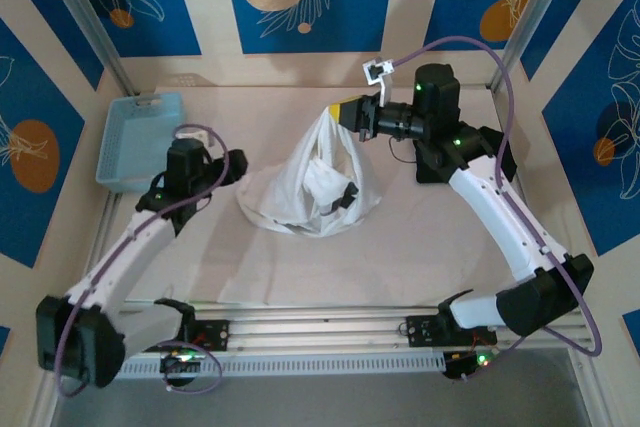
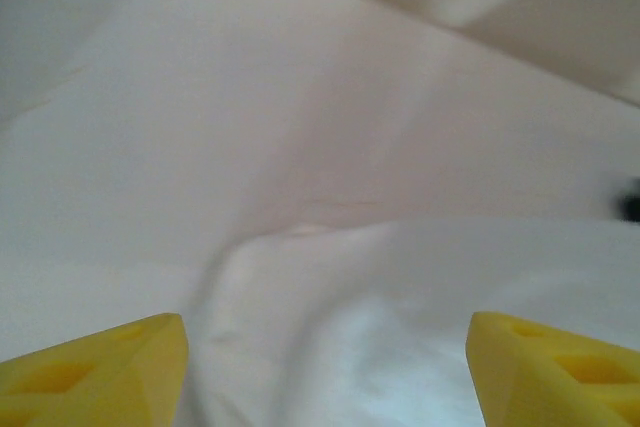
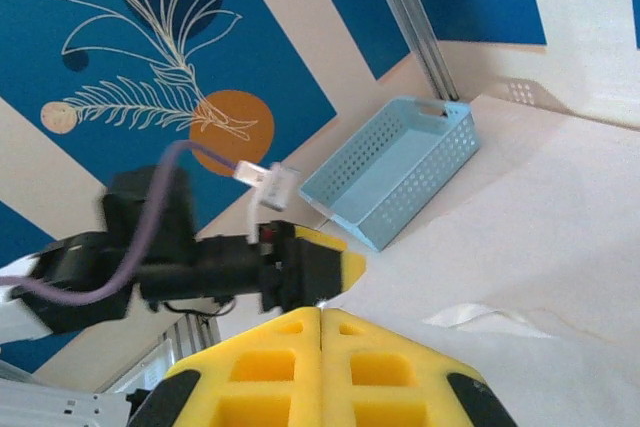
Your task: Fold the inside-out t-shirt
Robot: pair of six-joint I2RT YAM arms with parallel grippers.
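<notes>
From the top camera I see the inside-out t-shirt (image 1: 312, 187) near the middle of the desk (image 1: 420, 247). It is drawn up into a peak, with its lower part bunched on the surface. My right claw (image 1: 341, 113) is clamped on that peak and holds it off the desk. My left claw (image 1: 238, 163) is in the air, just beside the shirt's left edge. A blue basket (image 1: 140, 137) stands at the far left, well apart from the cloth.

On the left wrist camera, the left claw (image 2: 325, 377) has its yellow fingers (image 2: 100, 372) spread wide with nothing pinched between them. White, softly creased fabric (image 2: 330, 207) lies beyond them.

On the right wrist camera, the right claw (image 3: 320, 367) has its fingers pressed together, with a fold of the white shirt (image 3: 480, 317) just beside them. Past it I see the left claw (image 3: 350, 269) and the basket (image 3: 400, 167) against the patterned wall.
</notes>
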